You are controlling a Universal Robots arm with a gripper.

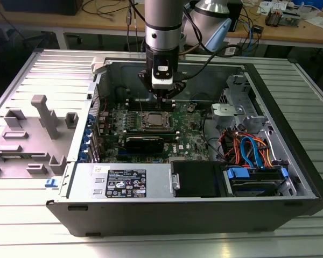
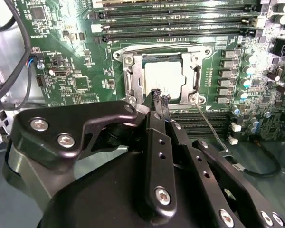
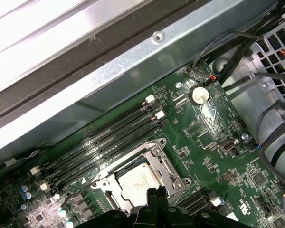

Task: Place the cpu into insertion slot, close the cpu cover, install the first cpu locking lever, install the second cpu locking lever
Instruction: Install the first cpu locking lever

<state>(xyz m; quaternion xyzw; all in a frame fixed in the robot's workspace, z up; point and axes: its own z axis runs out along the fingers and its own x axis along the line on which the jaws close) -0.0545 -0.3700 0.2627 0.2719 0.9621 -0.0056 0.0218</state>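
Observation:
The cpu [image 2: 164,78] lies flat in the insertion slot [image 2: 127,60], its dull silver top showing in both wrist views. The cpu cover [image 2: 133,80] is down over it, framing the chip [image 3: 135,180] through its window. One thin locking lever [image 2: 210,128] sticks out at a slant from the socket's corner, free of the board. Another rod [image 2: 161,47] lies along the socket's far edge. My gripper [image 2: 160,96] hangs just above the socket's near edge with its black fingertips pressed together and nothing between them. In the exterior view it [image 1: 164,98] sits over the socket [image 1: 153,121] inside the open computer case.
Long black memory slots [image 2: 171,21] run beside the socket. A coin battery [image 3: 198,94] and small connectors stud the green board. The case's metal wall [image 3: 133,61] is close behind. Orange and blue cables [image 1: 247,148] crowd the exterior view's right; a labelled silver box [image 1: 124,180] lies in front.

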